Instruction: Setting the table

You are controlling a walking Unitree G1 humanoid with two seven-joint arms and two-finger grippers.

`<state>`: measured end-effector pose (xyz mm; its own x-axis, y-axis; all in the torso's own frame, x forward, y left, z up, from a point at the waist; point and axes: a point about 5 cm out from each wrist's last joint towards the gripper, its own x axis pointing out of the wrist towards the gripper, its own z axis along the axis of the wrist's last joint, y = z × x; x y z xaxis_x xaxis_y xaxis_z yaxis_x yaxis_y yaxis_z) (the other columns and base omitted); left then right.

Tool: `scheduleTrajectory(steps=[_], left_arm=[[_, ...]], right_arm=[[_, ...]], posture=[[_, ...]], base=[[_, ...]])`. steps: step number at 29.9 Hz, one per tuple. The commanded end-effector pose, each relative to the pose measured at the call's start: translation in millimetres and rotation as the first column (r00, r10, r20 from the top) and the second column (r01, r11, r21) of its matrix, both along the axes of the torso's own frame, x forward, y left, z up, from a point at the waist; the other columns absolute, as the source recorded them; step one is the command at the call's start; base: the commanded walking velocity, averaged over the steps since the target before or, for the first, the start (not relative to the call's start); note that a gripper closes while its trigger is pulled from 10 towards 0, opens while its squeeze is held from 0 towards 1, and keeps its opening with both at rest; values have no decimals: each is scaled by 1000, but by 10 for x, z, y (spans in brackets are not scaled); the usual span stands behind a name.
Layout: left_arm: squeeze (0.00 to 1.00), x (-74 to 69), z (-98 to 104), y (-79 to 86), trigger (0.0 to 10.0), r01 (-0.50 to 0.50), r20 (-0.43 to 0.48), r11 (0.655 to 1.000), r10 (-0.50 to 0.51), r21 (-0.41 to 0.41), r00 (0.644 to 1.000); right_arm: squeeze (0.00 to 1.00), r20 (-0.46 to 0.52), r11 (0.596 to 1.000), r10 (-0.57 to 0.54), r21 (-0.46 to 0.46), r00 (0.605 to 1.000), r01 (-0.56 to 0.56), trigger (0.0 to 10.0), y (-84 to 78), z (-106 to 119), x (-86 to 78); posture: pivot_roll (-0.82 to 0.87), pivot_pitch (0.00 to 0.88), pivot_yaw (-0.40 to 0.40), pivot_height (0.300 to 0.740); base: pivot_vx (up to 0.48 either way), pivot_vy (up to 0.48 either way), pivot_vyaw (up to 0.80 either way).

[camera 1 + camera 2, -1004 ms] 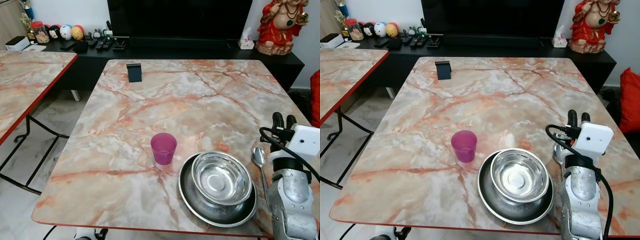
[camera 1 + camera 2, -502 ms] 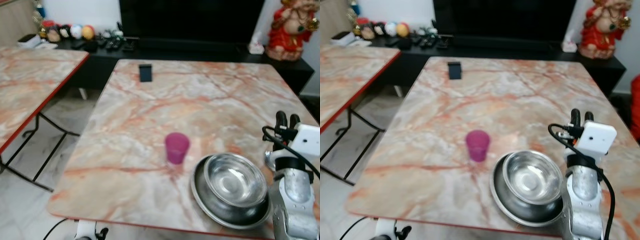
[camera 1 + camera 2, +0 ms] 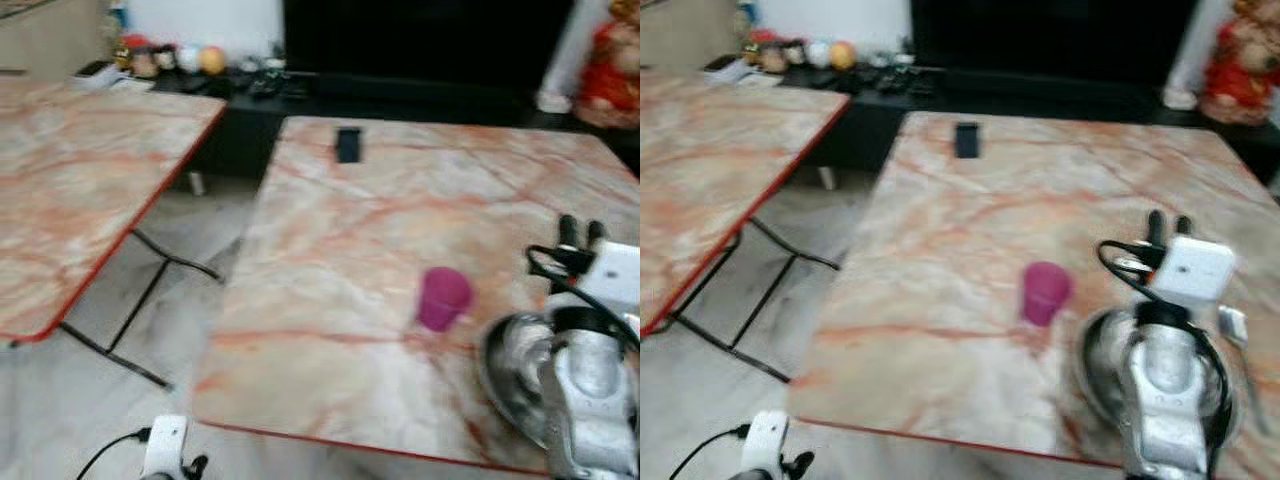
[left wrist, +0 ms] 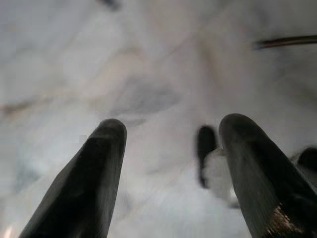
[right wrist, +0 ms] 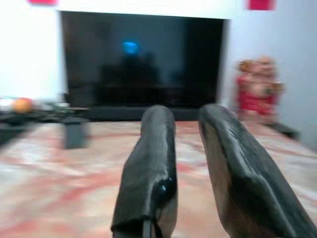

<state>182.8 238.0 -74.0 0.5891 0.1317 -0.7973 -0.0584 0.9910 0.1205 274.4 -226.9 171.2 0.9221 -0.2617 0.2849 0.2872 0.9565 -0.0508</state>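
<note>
A purple cup (image 3: 443, 297) stands on the marble table (image 3: 330, 260), near its front edge. To its right, a steel bowl inside a steel plate (image 3: 505, 362) is partly hidden behind my right arm. A spoon (image 3: 1233, 325) lies just right of the plate. My right gripper (image 3: 580, 232) is held up above the table beside the dishes, fingers (image 5: 153, 163) close together with nothing between them. My left gripper (image 4: 171, 139) hangs open over the pale floor, holding nothing. The views are blurred.
A second marble table (image 3: 80, 180) with a red edge stands to the left, across a gap of tiled floor. A small black object (image 3: 348, 145) lies at the far end of the table. Behind are a black TV console (image 3: 420, 95) and a red statue (image 3: 612, 75).
The whole view has swung to the left and blurred, so the table and dishes sit further right in the picture. My right arm has moved left and slightly up.
</note>
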Motion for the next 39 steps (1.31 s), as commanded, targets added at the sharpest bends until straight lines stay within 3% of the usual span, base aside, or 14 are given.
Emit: scheduleTrajectory(steps=[1,16,27,39], left_arm=[[0,-20,-25,-50,10000,-10,-13,1000,9,-16,1000],[0,48,-10,-108,10000,-19,-5,1000,19,-23,1000],[0,21,-43,-203,10000,-14,-8,999,13,-34,1000],[0,-19,-39,-103,10000,-19,-12,999,19,-27,1000]], right_arm=[[0,15,1000,-28,0,1000,28,10000,-85,46,-19],[0,18,1000,-14,19,1000,14,10000,-35,49,20],[0,15,1000,-10,21,1000,10,10000,-34,52,47],[0,8,1000,6,31,1000,-6,10000,20,22,56]], posture=[[8,0,-6,740],[15,0,-6,740],[15,0,-10,740],[14,0,-15,740]], base=[[0,356,0],[0,357,0],[0,358,0],[0,358,0]])
